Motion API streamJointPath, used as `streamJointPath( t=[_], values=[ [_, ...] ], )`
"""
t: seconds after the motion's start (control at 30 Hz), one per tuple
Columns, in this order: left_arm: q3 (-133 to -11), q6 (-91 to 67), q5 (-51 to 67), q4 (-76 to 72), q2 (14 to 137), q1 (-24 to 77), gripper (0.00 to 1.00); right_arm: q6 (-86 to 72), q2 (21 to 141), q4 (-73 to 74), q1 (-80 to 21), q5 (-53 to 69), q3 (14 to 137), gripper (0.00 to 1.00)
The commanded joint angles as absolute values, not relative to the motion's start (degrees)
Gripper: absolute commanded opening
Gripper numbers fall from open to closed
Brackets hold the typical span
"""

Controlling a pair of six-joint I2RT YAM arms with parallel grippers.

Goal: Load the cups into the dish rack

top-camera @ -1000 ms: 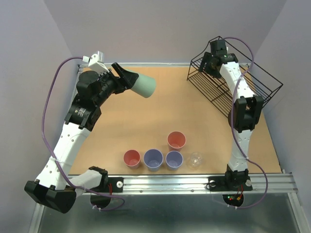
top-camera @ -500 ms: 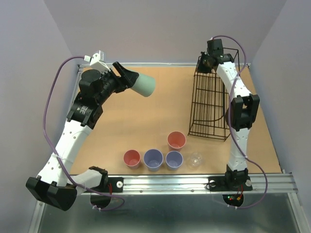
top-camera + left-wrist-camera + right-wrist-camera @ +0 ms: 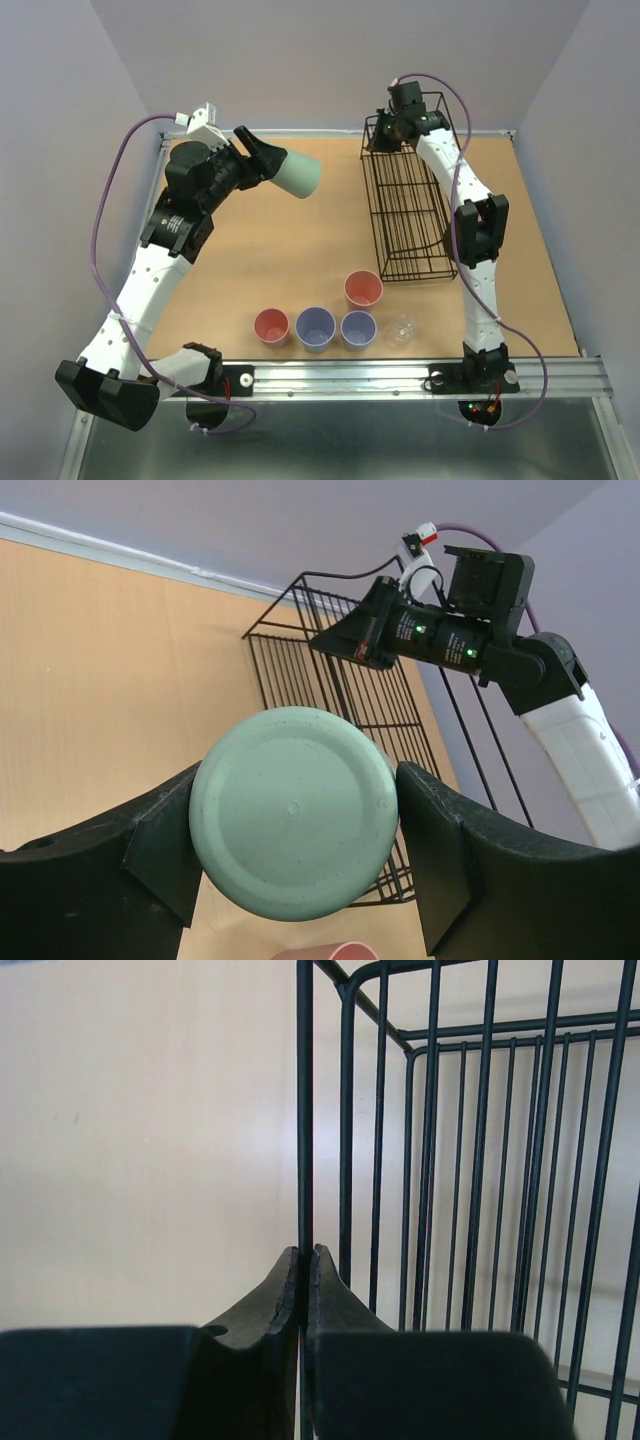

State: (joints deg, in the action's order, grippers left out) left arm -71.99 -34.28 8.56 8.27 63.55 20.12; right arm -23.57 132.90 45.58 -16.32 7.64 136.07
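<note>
The dish rack (image 3: 405,215) has swung in a second from the far right corner, where it sat askew, to the right-centre of the table (image 3: 270,250), its long side now running from the back edge toward the arms; the right gripper (image 3: 388,128) has done the hauling, and the right wrist view shows its jaws pinched tight on one upright wire at the rack's far upper corner; I judge this a repositioning step that brings the rack within reach of the left arm, so no cup is loaded yet. The left gripper (image 3: 258,160) has not moved in that time; it is clamped on the pale green cup (image 3: 290,825), held high over the far left of the table on its side, base toward the wrist camera and mouth pointing toward the rack, well apart from it. Five cups wait upright near the front edge: a salmon-red cup (image 3: 271,326), two lavender-blue cups (image 3: 315,327) (image 3: 358,328) and the clear cup (image 3: 402,328) in a row, with a second salmon-red cup (image 3: 363,290) behind them, just beside the rack's near left corner; another pull that way would likely knock it. The right arm lies along the rack's right side, so approach from the left looks freer; whether the rack rests flat I cannot tell.
</note>
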Motion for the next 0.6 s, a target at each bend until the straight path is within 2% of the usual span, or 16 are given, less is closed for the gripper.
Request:
streamJointPath(
  t=[0.0,0.17,0.3,0.33,0.37,0.4,0.43,0.47,0.57],
  values=[
    [-72.4,-33.1,8.4,4.0,62.8,19.9,0.0,-23.6,135.5,45.2,-20.9,18.3,139.7,0.0],
    [-72.2,-33.0,7.6,4.3,62.2,19.8,0.0,-23.8,134.3,42.7,-22.9,23.8,138.3,0.01],
    [-72.2,-33.0,7.4,4.5,62.1,19.9,0.0,-23.2,132.0,41.7,-24.5,23.7,134.7,0.0],
    [-72.2,-32.9,7.3,4.5,62.1,19.9,0.0,-22.9,131.5,41.6,-24.6,22.6,133.7,0.03],
    [-72.2,-32.9,7.3,4.5,62.1,19.9,0.0,-22.7,131.1,41.6,-24.6,21.5,133.4,0.11],
    [-72.3,-32.9,7.3,4.5,62.2,19.8,0.0,-22.5,130.8,41.7,-24.6,19.0,133.3,0.25],
    [-72.6,-32.9,7.5,4.5,62.5,19.9,0.0,-22.0,130.3,41.6,-24.6,17.9,133.2,0.59],
    [-72.8,-32.8,7.7,4.5,62.7,19.9,0.0,-21.7,130.0,41.7,-24.6,16.7,133.6,0.68],
    [-74.1,-32.3,7.9,4.8,63.8,19.9,0.0,-21.5,129.6,41.7,-24.6,15.6,134.9,0.86]
  ],
)
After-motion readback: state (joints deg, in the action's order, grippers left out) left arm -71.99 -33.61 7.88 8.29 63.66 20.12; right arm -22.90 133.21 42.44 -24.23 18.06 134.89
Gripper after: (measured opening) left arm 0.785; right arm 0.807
